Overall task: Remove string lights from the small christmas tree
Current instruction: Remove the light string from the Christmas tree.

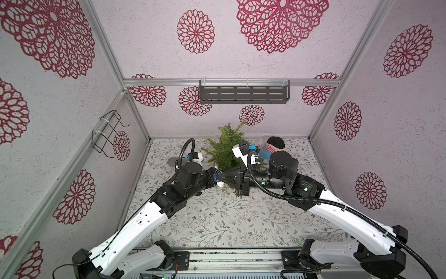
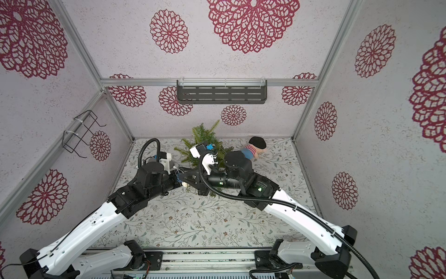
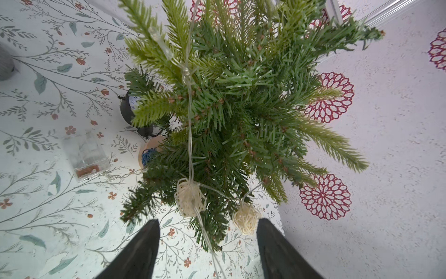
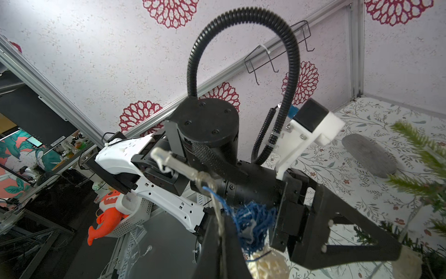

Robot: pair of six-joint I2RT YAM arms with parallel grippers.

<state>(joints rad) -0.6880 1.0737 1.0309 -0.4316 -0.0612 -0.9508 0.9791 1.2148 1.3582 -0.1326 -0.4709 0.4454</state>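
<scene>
The small christmas tree (image 1: 226,145) stands at the back of the table and fills the left wrist view (image 3: 241,96). The string lights (image 3: 190,196) hang down its branches as a pale wire with two cream balls. A blue ball (image 3: 148,157) lies by the tan base, and the clear box (image 3: 84,155) lies on the table. My left gripper (image 3: 208,220) is open, with the wire running loose between its fingers. My right gripper (image 4: 223,232) is shut on the wire beside a blue ball (image 4: 253,222) and a cream ball (image 1: 220,184).
A striped plush doll (image 1: 272,147) lies right of the tree, behind the right arm. A flat grey stone (image 4: 369,157) sits left of the tree. A small black lantern-like thing (image 3: 130,108) stands by the tree's base. The two grippers meet tip to tip in front of the tree.
</scene>
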